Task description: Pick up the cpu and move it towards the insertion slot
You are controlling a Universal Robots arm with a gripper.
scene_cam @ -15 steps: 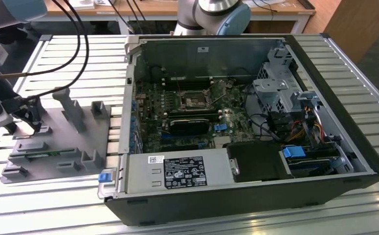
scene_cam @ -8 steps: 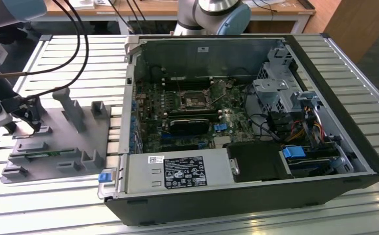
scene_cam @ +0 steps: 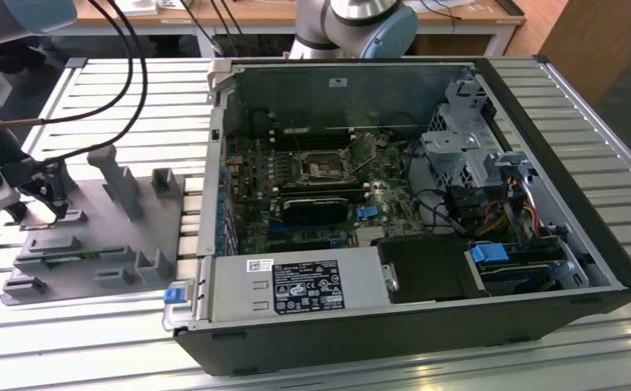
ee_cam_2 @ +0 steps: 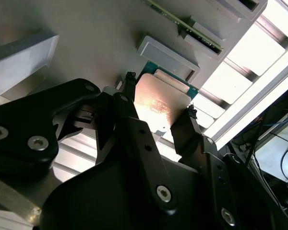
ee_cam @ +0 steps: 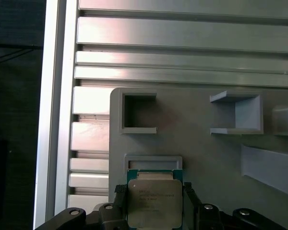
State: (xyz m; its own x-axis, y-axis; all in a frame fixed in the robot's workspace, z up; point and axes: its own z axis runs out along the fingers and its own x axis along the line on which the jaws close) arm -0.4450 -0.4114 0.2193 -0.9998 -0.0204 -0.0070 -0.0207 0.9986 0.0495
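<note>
Fingers (ee_cam: pixel 121 196) clamped on cpu (ee_cam: pixel 153 203) at grey tray (ee_cam: pixel 201 153), insertion slot (scene_cam: pixel 324 167) in exterior view

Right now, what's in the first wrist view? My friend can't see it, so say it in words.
The robot's hand grips the cpu, a silvery square chip with a green rim, between two black fingers. Behind it lies a grey plastic tray with two square brackets, on a slatted metal table.

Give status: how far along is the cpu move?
Done: gripper is at the tray, apparently shut on the cpu. In hand: cpu, seemingly not yet lifted off the tray. Left: the lift and the trip to the slot inside the case.
</note>
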